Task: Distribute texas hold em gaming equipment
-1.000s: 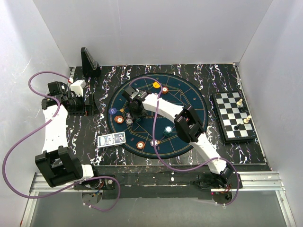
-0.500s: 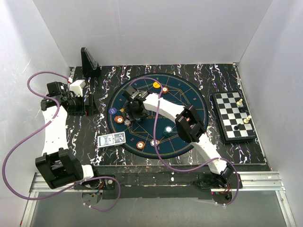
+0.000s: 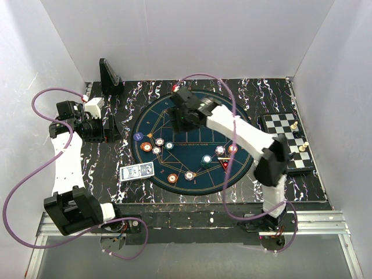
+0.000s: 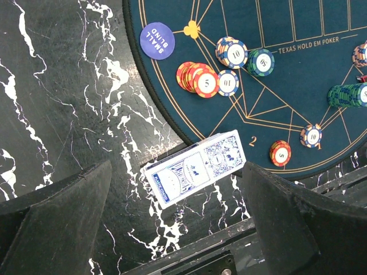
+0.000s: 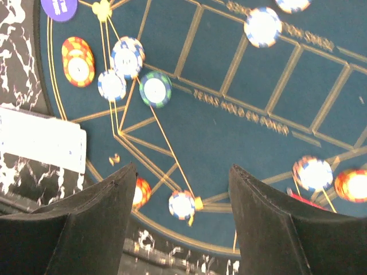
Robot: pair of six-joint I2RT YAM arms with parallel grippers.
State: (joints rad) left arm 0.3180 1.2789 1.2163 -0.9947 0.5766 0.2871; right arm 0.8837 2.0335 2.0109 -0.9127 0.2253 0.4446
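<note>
A round dark-blue poker mat carries striped poker chips: an orange stack, three chips beside it, a teal stack, and two chips by a red-black triangular marker. A blue-white deck of playing cards lies off the mat's front left. My right gripper hangs open and empty above the back of the mat; a blue-white chip shows far below its jaws. My left gripper is wide open, high over the bare table left of the mat, holding nothing.
A purple small-blind button sits at the mat's left rim. A black-white chessboard with pieces lies at the right. A black upright stand is at the back left. White walls close three sides.
My right gripper opened wider, rose and swung from the mat's left chips to its back. That uncovered chips at the left, plus the chips and marker at the right. The left arm stayed put.
</note>
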